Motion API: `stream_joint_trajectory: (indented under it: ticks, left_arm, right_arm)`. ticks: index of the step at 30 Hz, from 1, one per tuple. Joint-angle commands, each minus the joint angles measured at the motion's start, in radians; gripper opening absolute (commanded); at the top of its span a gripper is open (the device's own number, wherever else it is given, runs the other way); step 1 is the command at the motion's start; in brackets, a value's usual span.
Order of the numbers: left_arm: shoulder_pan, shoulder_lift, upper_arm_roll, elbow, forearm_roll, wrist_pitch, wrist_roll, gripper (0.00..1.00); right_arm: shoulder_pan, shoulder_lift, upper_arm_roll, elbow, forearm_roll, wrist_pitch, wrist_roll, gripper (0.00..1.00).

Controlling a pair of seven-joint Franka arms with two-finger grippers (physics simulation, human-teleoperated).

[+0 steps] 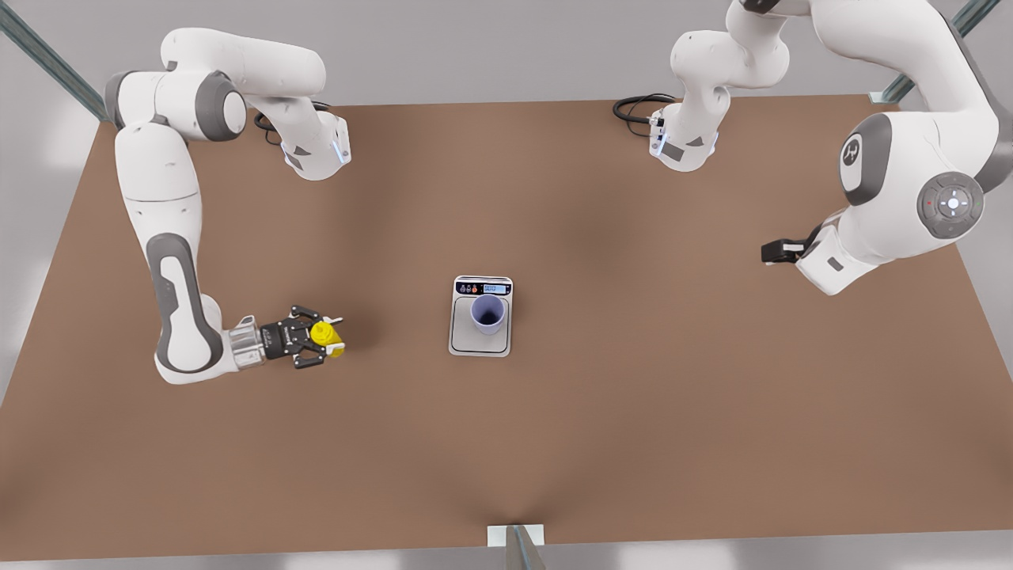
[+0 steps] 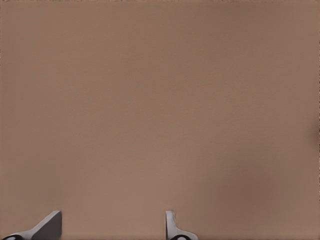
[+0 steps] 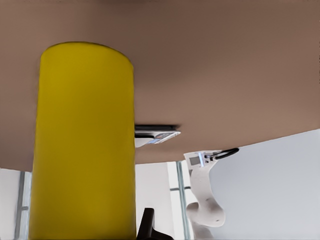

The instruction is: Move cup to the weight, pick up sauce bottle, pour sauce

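The bottle (image 1: 326,336) is grasped by the right gripper (image 1: 316,339), well apart from the cup (image 1: 487,313) on the scale (image 1: 480,342) at its three o'clock. The left gripper (image 2: 112,227) waits, released.

A simulated robot test bench is shown rather than a lived-in room: a plain brown desk (image 1: 633,412) is set against blank grey walls, framed by metal struts (image 1: 47,59), and two white robot arms (image 1: 170,237) are mounted at its far edge, with cables (image 1: 633,111) coiled beside them.
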Motion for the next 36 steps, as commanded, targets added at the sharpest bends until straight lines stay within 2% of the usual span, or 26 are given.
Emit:
stream_joint_trajectory:
  ticks: [1, 4, 7, 8, 9, 13, 14, 36]
  left_arm:
    - [-0.001, 0.000, 0.000, 0.000, 0.002, 0.001, 0.000, 1.00]
    - [-0.001, 0.002, -0.001, 0.000, -0.009, 0.001, -0.001, 1.00]
    - [-0.001, 0.005, 0.000, 0.000, -0.007, 0.001, -0.001, 1.00]
    - [-0.001, 0.008, 0.000, 0.002, -0.006, 0.001, -0.001, 1.00]
    - [-0.001, 0.006, 0.000, 0.002, -0.006, 0.000, -0.001, 1.00]
    - [-0.001, 0.006, 0.000, 0.003, -0.006, 0.000, -0.001, 1.00]
    - [-0.001, 0.006, -0.001, 0.005, -0.006, 0.000, -0.001, 1.00]
    - [-0.001, 0.023, 0.000, 0.038, -0.001, -0.005, -0.001, 1.00]
  right_arm:
    - [0.000, 0.002, -0.001, -0.005, 0.057, 0.035, -0.011, 0.25]
    - [-0.011, 0.028, -0.001, 0.000, 0.055, 0.008, -0.080, 0.28]
    - [-0.019, 0.035, -0.001, -0.005, 0.054, 0.008, -0.107, 0.64]
    - [-0.019, 0.035, -0.001, -0.006, 0.054, 0.008, -0.100, 0.80]
    - [-0.017, 0.035, -0.001, -0.005, 0.052, 0.009, -0.096, 0.88]
    - [-0.019, 0.035, 0.001, -0.005, 0.045, 0.012, -0.094, 0.94]
    - [-0.017, 0.035, -0.001, -0.005, 0.045, 0.012, -0.096, 1.00]
    - [-0.037, 0.027, -0.005, 0.043, -0.052, 0.027, -0.122, 1.00]
